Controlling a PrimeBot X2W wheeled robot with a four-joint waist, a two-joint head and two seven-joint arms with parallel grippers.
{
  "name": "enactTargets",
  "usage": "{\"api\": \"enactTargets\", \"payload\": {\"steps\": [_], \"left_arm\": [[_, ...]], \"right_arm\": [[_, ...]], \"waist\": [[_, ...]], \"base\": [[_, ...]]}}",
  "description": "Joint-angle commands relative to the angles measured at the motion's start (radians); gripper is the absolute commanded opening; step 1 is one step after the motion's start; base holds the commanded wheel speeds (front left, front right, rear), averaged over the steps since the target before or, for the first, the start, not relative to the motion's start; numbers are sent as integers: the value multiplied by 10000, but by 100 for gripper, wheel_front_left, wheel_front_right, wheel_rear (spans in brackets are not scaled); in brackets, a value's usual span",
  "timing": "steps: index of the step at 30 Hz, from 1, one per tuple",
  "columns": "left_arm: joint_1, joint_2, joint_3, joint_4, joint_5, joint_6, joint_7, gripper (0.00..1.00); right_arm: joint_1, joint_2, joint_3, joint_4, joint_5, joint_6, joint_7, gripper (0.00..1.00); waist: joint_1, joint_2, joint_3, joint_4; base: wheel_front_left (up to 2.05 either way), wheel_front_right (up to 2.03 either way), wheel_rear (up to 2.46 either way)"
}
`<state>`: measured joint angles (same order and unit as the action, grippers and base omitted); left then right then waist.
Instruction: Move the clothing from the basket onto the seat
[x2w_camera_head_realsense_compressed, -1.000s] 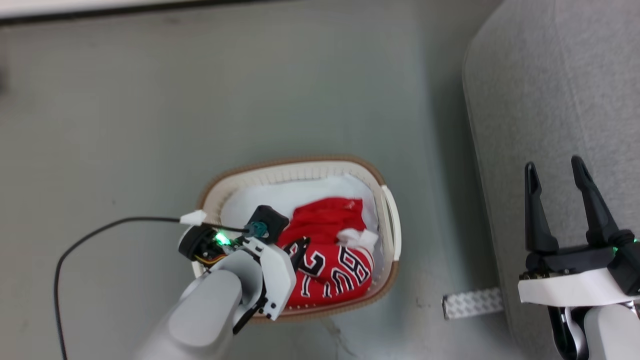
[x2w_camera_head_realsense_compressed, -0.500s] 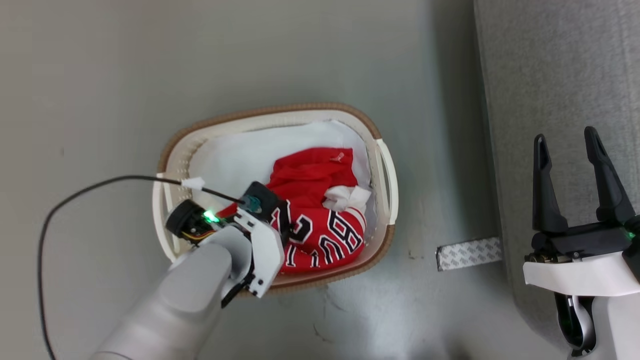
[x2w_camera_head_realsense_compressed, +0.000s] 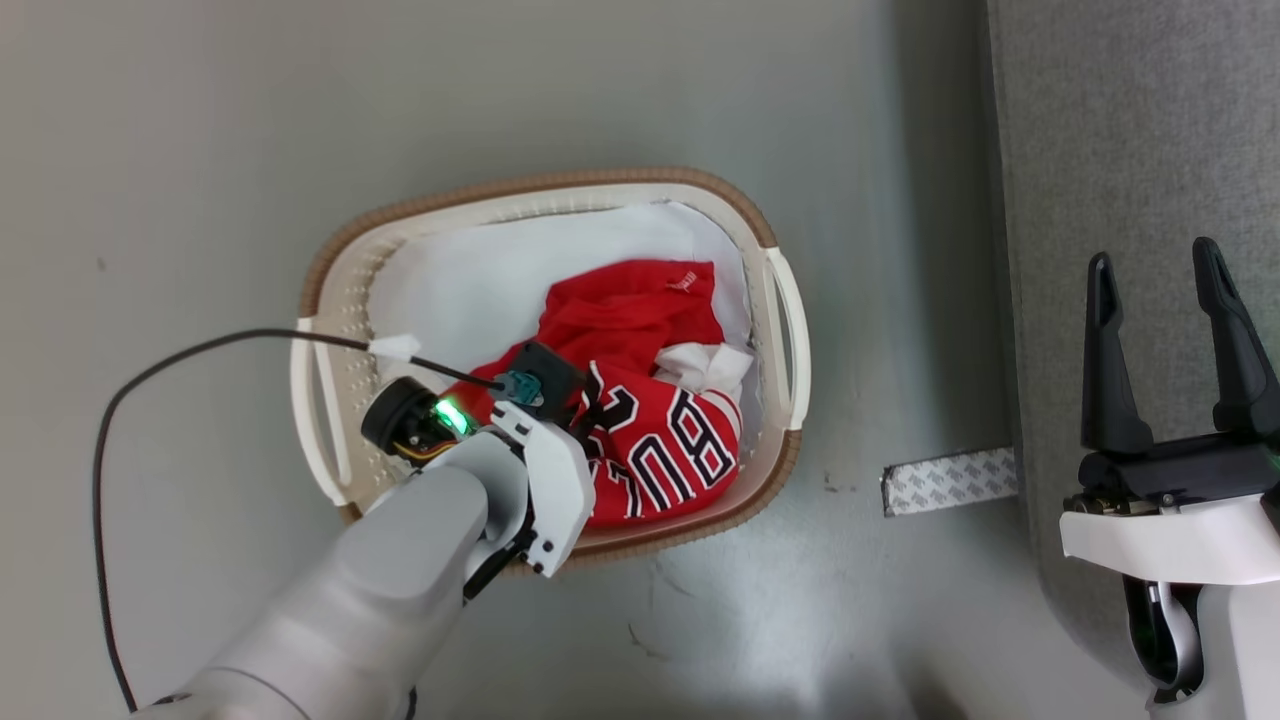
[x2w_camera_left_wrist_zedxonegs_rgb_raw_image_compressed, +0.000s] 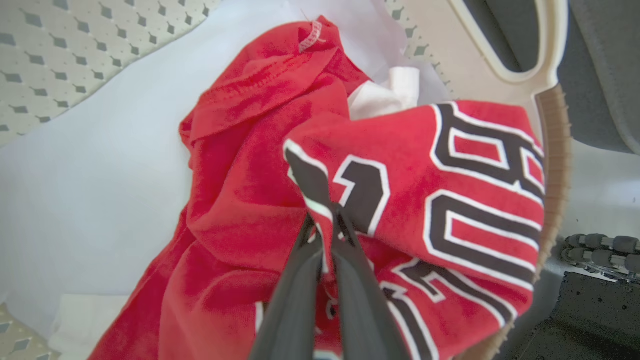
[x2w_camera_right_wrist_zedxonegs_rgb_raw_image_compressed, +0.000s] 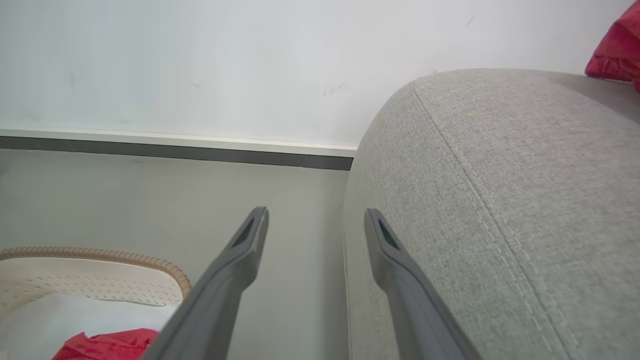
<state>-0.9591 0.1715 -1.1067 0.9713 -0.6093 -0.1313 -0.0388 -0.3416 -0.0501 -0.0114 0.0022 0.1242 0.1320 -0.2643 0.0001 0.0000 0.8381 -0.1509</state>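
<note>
- Clothing (x2w_camera_head_realsense_compressed: 650, 400): a red jersey crumpled into a heap in the basket (x2w_camera_head_realsense_compressed: 540, 185). It lies in the half nearer the seat (x2w_camera_head_realsense_compressed: 1130, 130), on top of a pale white cloth (x2w_camera_head_realsense_compressed: 470, 290). The lettered panel sits against the basket's near rim, by the seat-side handle.
- Handling (judged): light and limp with no stiffness, so it should drape and trail once lifted. Not fragile. The knit looks grippy rather than slick.
- Where to hold (judged): take a raised fold near the heap's middle, not a flat panel or a loose edge.
- Left pincer (x2w_camera_left_wrist_zedxonegs_rgb_raw_image_compressed: 327, 225): fingers pressed together on a raised fold at a black-and-white numeral, about mid-heap.
- Right pincer (x2w_camera_head_realsense_compressed: 1155, 265): spread and empty, hovering at the seat's edge.
- Axis: the heap runs from the basket's far rim to its near rim, across the basket's handle-to-handle length. A small label marks the far end and the lettering the near end. Collar and hem cannot be told apart.
</note>
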Motion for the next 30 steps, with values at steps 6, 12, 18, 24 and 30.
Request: {"api": "enactTargets", "payload": {"steps": [6, 12, 18, 24, 30], "left_arm": [[325, 6, -213, 276, -1070, 30, -999, 0], [988, -117, -68, 616, -1653, 30, -1830, 0], [1754, -162, 279, 735, -1996, 75, -2190, 0], [2342, -61, 655, 305, -2057, 399, -2261, 0], [2831, 219, 1215, -690, -1945, 864, -2261, 0]], "right_arm": [[-17, -6, 22, 388, 80, -26, -3, 100], [459, -9, -26, 912, 160, -26, -1, 100], [1157, -9, -72, 1332, 238, -26, -1, 100], [1894, -9, -178, 1681, 223, -24, -1, 100], [2532, -9, -231, 1868, 63, -24, -1, 100]], "waist": [[-1, 0, -1194, 335], [-1, 0, -2848, 625], [-1, 0, -4568, 834], [-1, 0, -5914, 1068], [-1, 0, -6829, 1285]], "base": [[0, 0, 0], [0, 0, 0], [0, 0, 0], [0, 0, 0], [0, 0, 0]]}}
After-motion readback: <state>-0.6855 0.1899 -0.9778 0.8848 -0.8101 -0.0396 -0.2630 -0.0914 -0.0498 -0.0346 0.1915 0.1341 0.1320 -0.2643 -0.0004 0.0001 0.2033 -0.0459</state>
